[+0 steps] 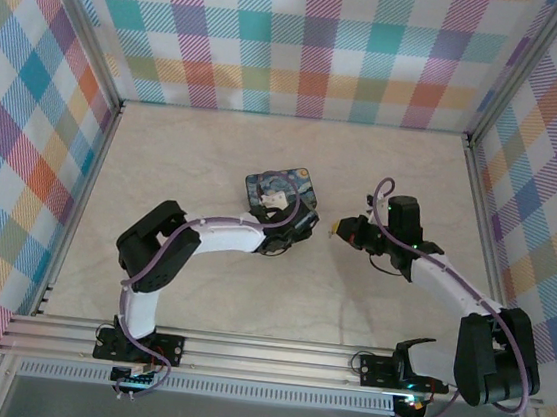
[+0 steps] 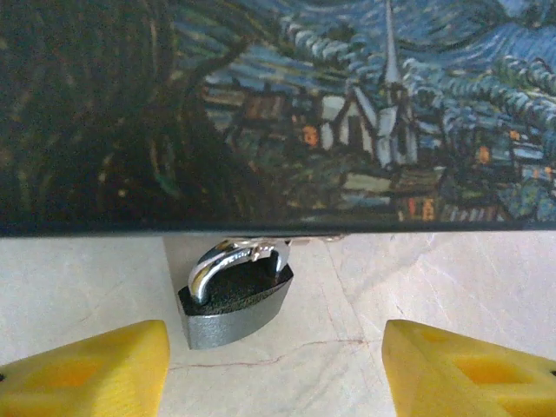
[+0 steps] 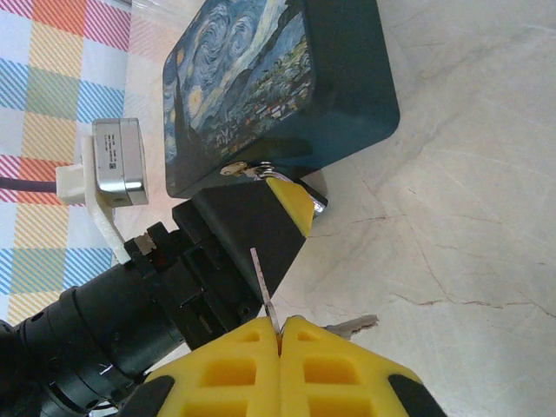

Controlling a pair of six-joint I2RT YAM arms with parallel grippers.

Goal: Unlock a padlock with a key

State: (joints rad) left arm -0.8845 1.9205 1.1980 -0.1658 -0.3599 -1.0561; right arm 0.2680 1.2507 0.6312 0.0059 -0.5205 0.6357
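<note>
Checked walls (image 1: 308, 41) in pastel plaid close round a pale marbled surface (image 1: 194, 159). From overhead, the left arm bends in to a dark-blue painted tin (image 1: 266, 185) near the middle. The left pincer (image 1: 295, 225) is at the tin's near-right side. The right pincer (image 1: 337, 231) hangs just to the right of it, aimed at the same spot.

From the left wrist, the padlock (image 2: 234, 295), dark grey in body here, appears to rest on the surface against the foot of the tin. Its bright shackle (image 2: 217, 261) is hooked up at the tin's lower edge. The left pincer stands wide apart and grips nothing. It has a yellow fingertip (image 2: 87, 369) on either side of the padlock, and neither touches it.

From the right wrist, the right pincer is pressed together on the key (image 3: 262, 291), whose thin blade pokes out edge-on towards the tin. One finger of the left pincer lies between blade and padlock, hiding most of the lock, and I cannot make out the keyhole.

Several things could go wrong from here:
- With the padlock unclamped, a push from the key would likely swing it aside or shove the tin.
- The blade could strike the left finger in its path.
- The key is held by so little that it may twist or slip if it meets the keyway off-line.
</note>
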